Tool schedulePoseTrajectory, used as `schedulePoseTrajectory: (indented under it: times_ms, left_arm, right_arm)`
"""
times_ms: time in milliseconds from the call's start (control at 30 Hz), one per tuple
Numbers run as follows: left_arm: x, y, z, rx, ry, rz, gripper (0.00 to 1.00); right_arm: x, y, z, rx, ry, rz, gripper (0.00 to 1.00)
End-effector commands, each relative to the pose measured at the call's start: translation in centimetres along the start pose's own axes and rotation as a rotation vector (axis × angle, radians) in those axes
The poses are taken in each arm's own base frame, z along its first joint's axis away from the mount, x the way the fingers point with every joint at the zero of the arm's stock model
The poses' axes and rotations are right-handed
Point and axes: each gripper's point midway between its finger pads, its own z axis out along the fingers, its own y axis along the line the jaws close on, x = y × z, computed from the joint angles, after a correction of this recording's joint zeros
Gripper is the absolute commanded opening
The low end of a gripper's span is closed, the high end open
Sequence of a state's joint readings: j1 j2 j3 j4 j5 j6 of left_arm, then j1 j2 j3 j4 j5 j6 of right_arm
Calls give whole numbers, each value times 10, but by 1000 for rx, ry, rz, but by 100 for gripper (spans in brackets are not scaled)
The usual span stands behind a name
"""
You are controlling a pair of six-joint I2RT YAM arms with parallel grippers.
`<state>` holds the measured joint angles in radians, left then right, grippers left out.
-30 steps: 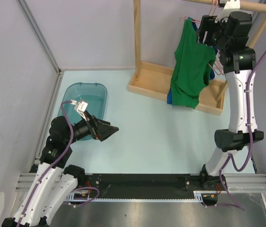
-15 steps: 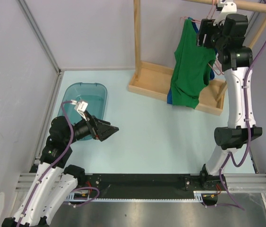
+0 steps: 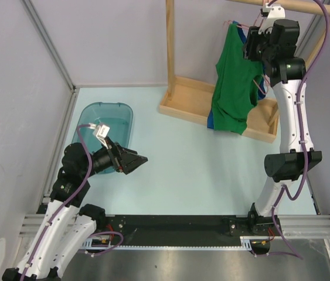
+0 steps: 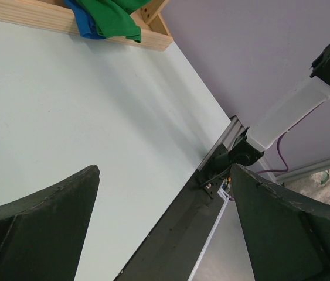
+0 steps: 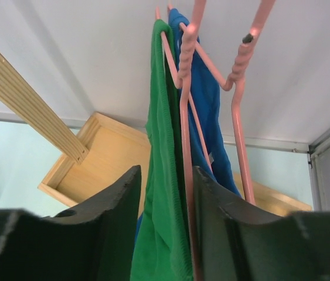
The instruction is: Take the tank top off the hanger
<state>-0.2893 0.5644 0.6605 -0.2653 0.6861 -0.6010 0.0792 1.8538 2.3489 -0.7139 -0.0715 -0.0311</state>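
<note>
Right gripper [image 5: 166,175] sits high at the rack [image 3: 170,47], jaws narrowed around the shoulder strap of the green top [image 5: 160,111], just beside the pink hanger [image 5: 183,64]. Whether they truly pinch the cloth, I cannot tell. The top hangs from the hanger at the far right corner of the table [image 3: 182,170], with a blue garment [image 5: 207,111] behind it. Left gripper [image 4: 165,170] gapes wide and empty near the left edge, by the bin [image 3: 88,117]. By my reading nothing is off yet: the straps have to be slipped free of the hanger.

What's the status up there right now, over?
Left gripper open, away from the rack. Right gripper straddles green fabric tank top strap, grip unclear. Top hangs on pink wire hanger; blue garment close behind.
</note>
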Motion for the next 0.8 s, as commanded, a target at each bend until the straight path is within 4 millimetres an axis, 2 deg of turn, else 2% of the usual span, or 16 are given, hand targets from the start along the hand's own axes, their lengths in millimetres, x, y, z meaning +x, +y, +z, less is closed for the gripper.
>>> schedulePoseTrajectory:
  times_ms: [0,33,100,200,267,400,600,733,767]
  left_arm:
    - [-16,-14,-4,31,-32,58,99]
    - [-15,-14,-5,28,-32,56,98]
    - [-14,-13,-5,22,-33,61,99]
    - [-14,-14,-7,18,-32,61,99]
    - [-14,-14,-8,16,-32,63,98]
    - [-15,-17,-11,11,-38,71,98]
    - [-17,-20,-13,13,-41,74,98]
    - [-18,-24,-16,18,-46,78,98]
    - [-19,-25,-17,17,-50,80,99]
  right_arm:
    - [-25,12,0,-40,-106,-25,43]
    - [-16,14,4,-40,-92,-26,42]
    - [-28,22,0,-47,-148,-32,38]
    - [-26,27,5,-55,-154,-27,32]
    - [-27,32,6,-61,-159,-27,25]
    - [-37,43,2,-69,-191,-34,18]
    - [-66,54,-17,-93,-283,-19,1]
    - [-84,64,-34,-144,-327,25,0]
    - [-92,69,-44,-160,-345,40,0]
